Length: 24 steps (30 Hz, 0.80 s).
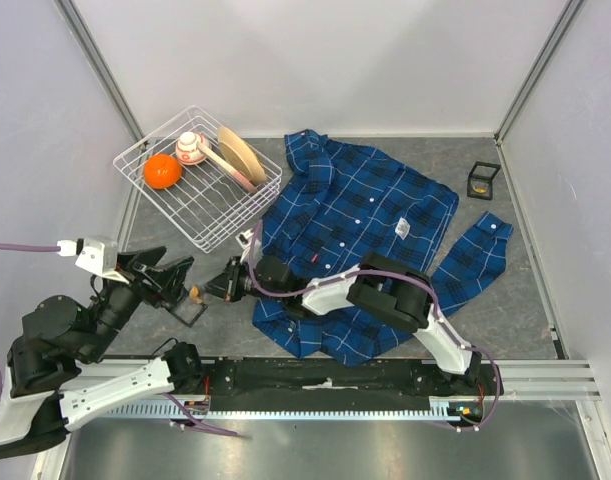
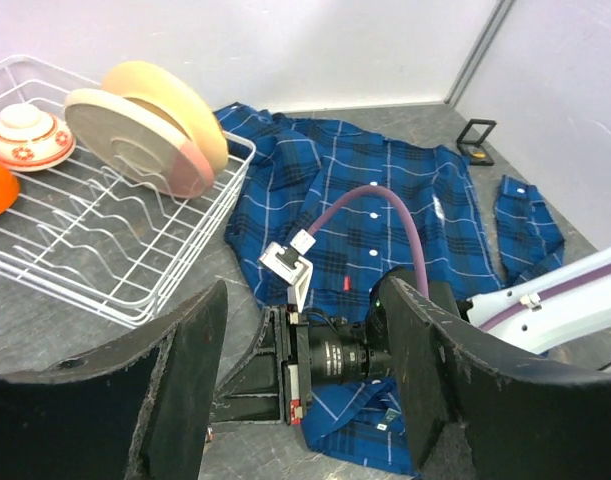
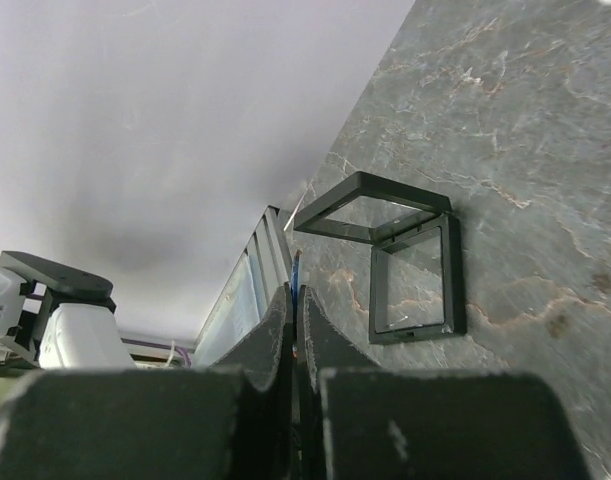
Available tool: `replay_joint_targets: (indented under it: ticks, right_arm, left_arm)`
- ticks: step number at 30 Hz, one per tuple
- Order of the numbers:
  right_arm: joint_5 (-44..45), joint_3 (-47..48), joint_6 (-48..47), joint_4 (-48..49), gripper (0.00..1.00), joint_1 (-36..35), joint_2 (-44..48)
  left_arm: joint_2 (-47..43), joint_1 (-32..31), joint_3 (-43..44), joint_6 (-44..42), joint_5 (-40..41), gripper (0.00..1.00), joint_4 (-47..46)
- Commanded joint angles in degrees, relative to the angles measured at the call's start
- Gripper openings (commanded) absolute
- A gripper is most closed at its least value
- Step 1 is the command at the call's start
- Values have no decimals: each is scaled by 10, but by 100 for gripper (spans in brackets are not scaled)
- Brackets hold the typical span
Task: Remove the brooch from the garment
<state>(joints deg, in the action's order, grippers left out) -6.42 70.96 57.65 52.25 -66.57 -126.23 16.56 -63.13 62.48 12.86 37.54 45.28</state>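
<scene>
1 grey stone-patterned table (image 1: pixel 530 300), carrying everything below

1 large blue plaid button-up shirt with thin white check lines (image 1: pixel 355 200), spread flat at the table's centre, collar towards the far wall, one sleeve out to the right; 1 small white tag (image 1: pixel 402 228) on its front

1 white wire dish rack (image 1: pixel 210 220), far left, its corner touching the shirt's shoulder

2 black grippers, meeting left of the shirt:
- left gripper (image 1: pixel 185 280), jaws spread wide, nothing between them
- right gripper (image 3: pixel 296 300), reaching across the shirt's lower part, jaws pressed together; whether they pinch anything cannot be told

2 round plates standing on edge in the rack: 1 cream-yellow (image 2: pixel 180 105), 1 beige with a pink rim (image 2: pixel 125 135)

1 orange ball-shaped item (image 1: pixel 162 171) in the rack's left corner

1 small white bowl with red marks (image 1: pixel 191 148), in the rack beside the plates

2 square black frame cases: 1 hinged open, far right, well apart from the shirt; 1 hinged open (image 3: pixel 405 270), just below the grippers

1 small tan-brown brooch (image 1: pixel 196 294), off the shirt, right at the right gripper's tips, above the left case
</scene>
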Motion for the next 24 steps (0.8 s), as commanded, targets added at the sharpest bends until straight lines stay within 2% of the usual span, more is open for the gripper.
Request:
replay_joint_targets:
  ticks: [1,11,24]
  right_arm:
    - [-17,45,-17,32,0,-17,-39]
    - [-39,131,-16,2,0,-37,-115]
    - [-23,153,-25,-15,0,-38,-151]
  left_arm:
    - [9,-2,-17,22,53,71,-12]
    - [24,-3,-62,10,108,71,-63]
    - [80,-2,-61,7,92,71,-70]
